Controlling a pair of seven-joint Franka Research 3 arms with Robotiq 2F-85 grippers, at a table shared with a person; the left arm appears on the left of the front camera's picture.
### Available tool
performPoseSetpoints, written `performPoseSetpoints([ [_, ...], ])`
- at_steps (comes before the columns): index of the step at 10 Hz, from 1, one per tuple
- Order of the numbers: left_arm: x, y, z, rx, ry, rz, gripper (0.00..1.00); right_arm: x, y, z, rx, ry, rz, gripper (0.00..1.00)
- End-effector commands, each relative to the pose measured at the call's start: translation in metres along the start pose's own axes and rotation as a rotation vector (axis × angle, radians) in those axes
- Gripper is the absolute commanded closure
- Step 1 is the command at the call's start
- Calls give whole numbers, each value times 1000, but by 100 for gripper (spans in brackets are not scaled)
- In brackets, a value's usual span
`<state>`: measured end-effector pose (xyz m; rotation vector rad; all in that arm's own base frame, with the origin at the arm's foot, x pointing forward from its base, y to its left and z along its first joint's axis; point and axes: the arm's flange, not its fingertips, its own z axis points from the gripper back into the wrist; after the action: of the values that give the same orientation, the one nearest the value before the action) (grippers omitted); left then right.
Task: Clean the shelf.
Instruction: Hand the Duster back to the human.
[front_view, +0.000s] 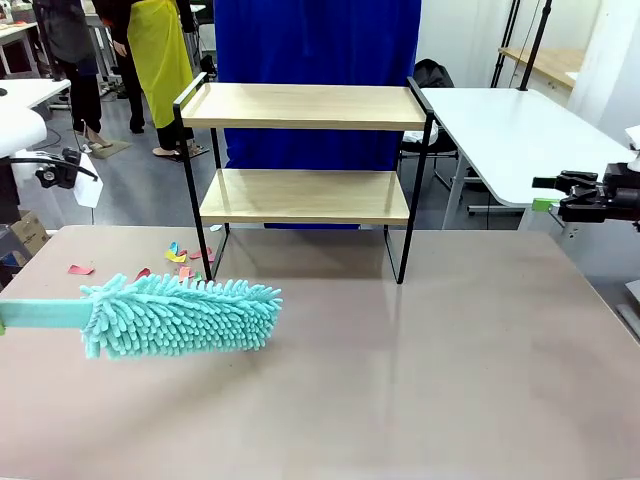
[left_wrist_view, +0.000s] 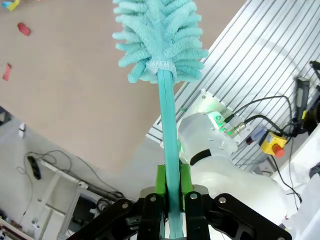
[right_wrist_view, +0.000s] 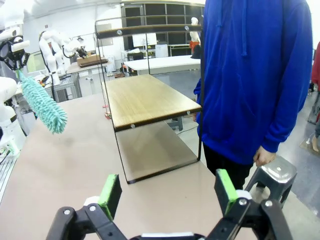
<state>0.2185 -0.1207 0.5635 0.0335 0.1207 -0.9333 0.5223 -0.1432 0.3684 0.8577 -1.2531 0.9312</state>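
Note:
The shelf (front_view: 305, 195), a small two-tier rack of light wood boards in a thin black frame, stands at the far middle of the table; the right wrist view has the shelf (right_wrist_view: 145, 100) ahead. A teal fluffy duster (front_view: 180, 315) hovers low over the table's left part, its flat handle running off the left edge. In the left wrist view my left gripper (left_wrist_view: 170, 192) is shut on the duster handle (left_wrist_view: 169, 145), green pads on both sides. My right gripper (front_view: 545, 195) hangs at the far right, off the table; its fingers (right_wrist_view: 111, 192) stand wide open and hold nothing.
Small coloured paper scraps (front_view: 180, 255) lie on the table by the shelf's left legs, with a red one (front_view: 80, 269) farther left. A person in a blue hoodie (right_wrist_view: 252, 75) stands behind the shelf. A white table (front_view: 520, 130) is at back right.

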Motion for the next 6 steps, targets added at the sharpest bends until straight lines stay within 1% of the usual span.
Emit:
performPoseSetpoints([
  [1,16,5,11,25,-36,-51,87,60,25,-17,39,15,-1,0],
  [3,37,15,1,-16,-153,-153,87,100,60,-44,81,81,-35,0],
  [6,76,27,-19,-67,-400,-269,87,119,117,-90,207,165,-150,0],
])
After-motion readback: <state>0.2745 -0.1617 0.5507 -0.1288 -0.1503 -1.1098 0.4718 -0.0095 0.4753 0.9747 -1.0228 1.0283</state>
